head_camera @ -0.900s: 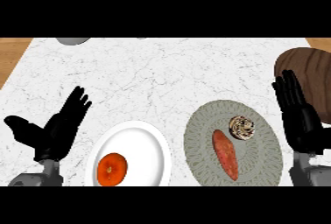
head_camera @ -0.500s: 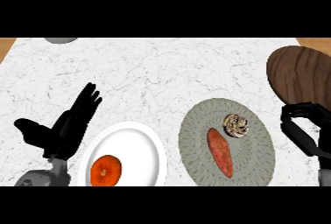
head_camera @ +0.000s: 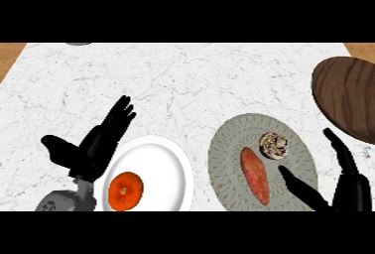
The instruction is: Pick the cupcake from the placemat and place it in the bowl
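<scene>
The cupcake [head_camera: 275,146], small with a brown speckled top, sits on the round grey-green placemat [head_camera: 228,149] at the right of the counter. Beside it on the mat lies a long orange sweet potato [head_camera: 255,174]. The brown wooden bowl [head_camera: 348,94] is at the far right edge, partly cut off. My right hand [head_camera: 350,184] is low at the right, open, thumb spread toward the mat, a short way below and right of the cupcake, not touching it. My left hand [head_camera: 92,146] rests open at the left, fingers up.
A white plate [head_camera: 164,161] with an orange round fruit [head_camera: 125,190] on it lies between my left hand and the placemat. A grey object [head_camera: 79,43] peeks in at the counter's far edge. Wooden floor shows past the marble counter's corners.
My right hand has dropped lower and opened its thumb beside the placemat. It no longer covers the bowl's lower part, so the bowl shows more fully. The cupcake has not moved on the mat.
</scene>
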Available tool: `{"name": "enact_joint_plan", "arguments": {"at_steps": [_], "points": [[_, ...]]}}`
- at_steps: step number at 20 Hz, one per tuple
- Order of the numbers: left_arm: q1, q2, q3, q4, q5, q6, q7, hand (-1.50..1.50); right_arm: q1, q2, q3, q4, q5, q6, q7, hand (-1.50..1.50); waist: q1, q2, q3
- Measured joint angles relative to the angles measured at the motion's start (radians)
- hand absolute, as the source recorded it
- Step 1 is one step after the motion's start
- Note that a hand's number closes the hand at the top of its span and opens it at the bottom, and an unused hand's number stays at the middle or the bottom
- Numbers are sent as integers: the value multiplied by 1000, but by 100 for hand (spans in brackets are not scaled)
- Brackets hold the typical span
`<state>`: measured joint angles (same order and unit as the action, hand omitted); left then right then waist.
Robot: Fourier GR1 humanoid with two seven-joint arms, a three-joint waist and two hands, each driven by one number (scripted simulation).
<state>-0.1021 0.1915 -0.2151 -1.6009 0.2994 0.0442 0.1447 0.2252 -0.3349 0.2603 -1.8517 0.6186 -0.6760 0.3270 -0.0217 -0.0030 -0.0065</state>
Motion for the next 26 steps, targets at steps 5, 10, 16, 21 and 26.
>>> {"name": "enact_joint_plan", "arguments": {"at_steps": [5,10,16,21,26], "points": [[-17,-6,-2,13,-5,-2,-1,0,23,-50,9,-44,228,166,266,-150,7,4,-5],[-28,-16,-12,26,-8,-11,-9,0,-56,-27,33,-124,344,434,579,-150,29,7,-4],[-38,-28,-22,29,-9,-18,-2,0,-232,79,53,-146,350,711,803,-150,46,7,0],[-27,-25,-26,10,-15,-17,8,0,-341,177,15,-69,344,799,864,-150,49,6,2],[-39,-31,-12,29,-15,-13,8,0,-393,246,-36,8,349,860,876,-150,36,5,3]]}}
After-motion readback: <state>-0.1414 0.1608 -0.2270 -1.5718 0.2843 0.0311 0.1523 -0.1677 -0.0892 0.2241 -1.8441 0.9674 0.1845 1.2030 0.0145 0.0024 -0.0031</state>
